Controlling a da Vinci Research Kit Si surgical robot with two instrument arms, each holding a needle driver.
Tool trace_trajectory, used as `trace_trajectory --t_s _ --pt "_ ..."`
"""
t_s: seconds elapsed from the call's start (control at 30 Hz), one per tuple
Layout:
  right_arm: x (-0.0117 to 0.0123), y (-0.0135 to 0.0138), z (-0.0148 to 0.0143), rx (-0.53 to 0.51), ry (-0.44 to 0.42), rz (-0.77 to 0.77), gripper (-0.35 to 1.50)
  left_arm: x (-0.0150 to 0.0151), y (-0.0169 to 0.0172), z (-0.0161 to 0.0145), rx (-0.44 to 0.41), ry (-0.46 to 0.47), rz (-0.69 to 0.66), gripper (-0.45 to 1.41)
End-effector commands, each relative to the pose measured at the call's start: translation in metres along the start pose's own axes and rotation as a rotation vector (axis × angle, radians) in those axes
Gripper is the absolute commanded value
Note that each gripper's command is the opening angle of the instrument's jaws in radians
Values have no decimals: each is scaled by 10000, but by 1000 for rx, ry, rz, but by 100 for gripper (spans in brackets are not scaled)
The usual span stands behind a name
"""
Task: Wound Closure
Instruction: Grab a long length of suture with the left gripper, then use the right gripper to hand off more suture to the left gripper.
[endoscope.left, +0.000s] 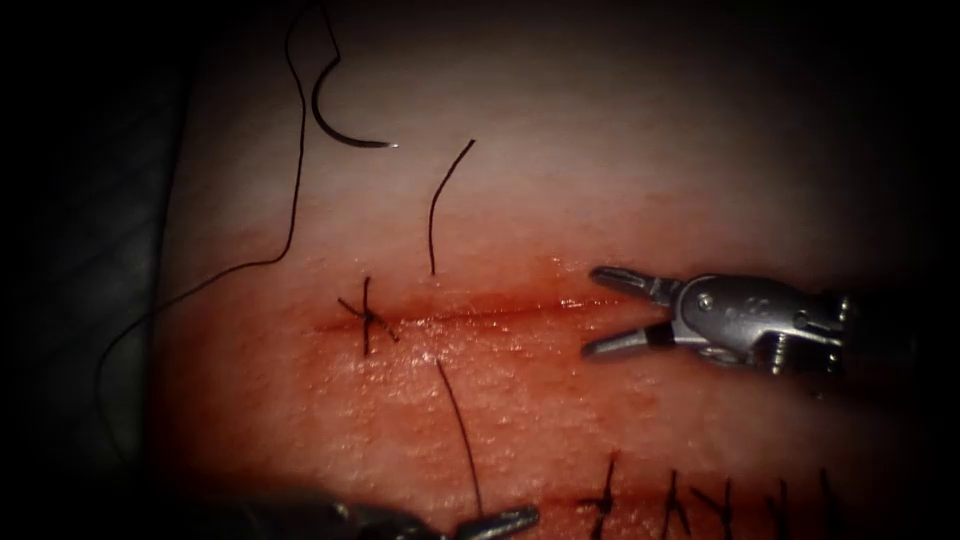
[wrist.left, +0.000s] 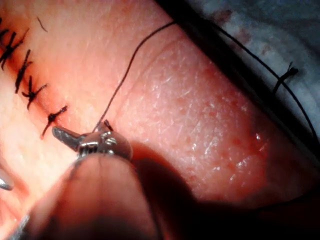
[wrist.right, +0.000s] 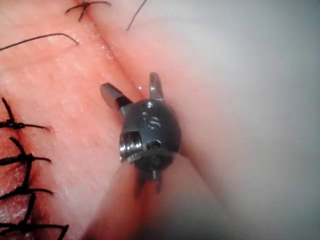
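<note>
Needle (endoscope.left: 340, 118) lies free on the tissue (endoscope.left: 620, 180) near its far left corner; left tool (endoscope.left: 497, 521) grips thread (endoscope.left: 458, 425), right tool (endoscope.left: 630, 312) gapes empty beside the cut (endoscope.left: 470, 315).

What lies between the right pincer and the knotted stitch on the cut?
In the endoscope view, between the right pincer and the knotted stitch: wet cut and one thread crossing.

A dark curved needle (endoscope.left: 340, 125) lies free on pale tissue (endoscope.left: 620, 150) at the upper left of the frame, not in the tissue. Its thread (endoscope.left: 296, 150) trails down and off to the left. A horizontal cut (endoscope.left: 480, 315), wet with red fluid (endoscope.left: 520, 400), crosses the middle, with one knotted stitch (endoscope.left: 366, 316) at its left end. A second thread strand (endoscope.left: 460, 430) runs through the cut, its lower end reaching the frame's bottom edge.
</note>
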Motion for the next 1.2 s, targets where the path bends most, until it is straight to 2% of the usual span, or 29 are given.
trace_trajectory --t_s 0.03,0.1,0.13,0.17,0.2,0.27,0.3,0.33,0.37,0.47,0.5,0.57,0.6,0.63,0.67,0.7,0.73,0.9,1.03,1.07,1.1,1.13,1.2 --pt "-3 -1 8 1 2 -1 141 2 4 6 -7 2 13 27" --pt "-4 -1 8 1 2 -1 141 5 4 4 -16 5 27 32" --pt "-4 -1 9 -1 5 -1 141 6 4 2 -20 8 39 44" --pt "-4 -1 9 -1 5 -1 141 6 4 2 -20 8 39 44" --pt "-4 -2 9 -2 5 -2 141 6 3 1 -20 9 45 54" --pt "-5 -5 10 -3 6 -4 145 5 3 -4 -24 14 56 54" --pt "-6 -8 10 -6 9 -6 146 4 1 -5 -31 18 55 27" --pt "-7 -11 10 7 7 -21 146 2 0 -6 -37 22 54 -13" --pt "-8 -13 10 17 7 -29 146 0 -3 -8 -40 26 52 -45" --pt "-9 -25 13 74 34 -125 138 -7 -12 -12 -41 41 44 -45" --pt "-9 -30 15 101 52 -170 130 -10 -15 -13 -42 46 41 -45" --pt "-10 -40 15 123 72 -213 94 -15 -22 -17 -43 58 36 -45" --pt "-6 -49 19 127 67 -255 84 -20 -28 -21 -35 67 30 -45" --pt "-4 -53 21 129 68 -273 84 -23 -32 -24 -30 74 27 -45" --pt "2 -58 25 132 76 -319 93 -28 -38 -28 -19 87 21 -45" --pt "7 -61 28 139 82 -352 110 -33 -41 -33 -4 77 24 -45" --pt "11 -62 29 138 92 -380 116 -36 -43 -35 -5 76 22 -45" --pt "34 -69 38 90 169 -484 133 -47 -55 -39 -6 91 15 -45" --pt "48 -70 46 53 195 -547 130 -62 -73 -40 -6 112 10 -45" --pt "50 -71 48 53 206 -557 126 -65 -76 -41 -6 112 6 -45" --pt "53 -72 54 61 229 -569 113 -70 -81 -41 -6 117 1 -45" --pt "54 -72 58 66 238 -575 108 -72 -82 -40 -6 118 0 -45" --pt "57 -73 66 68 254 -605 108 -74 -83 -38 -5 120 -1 -45"
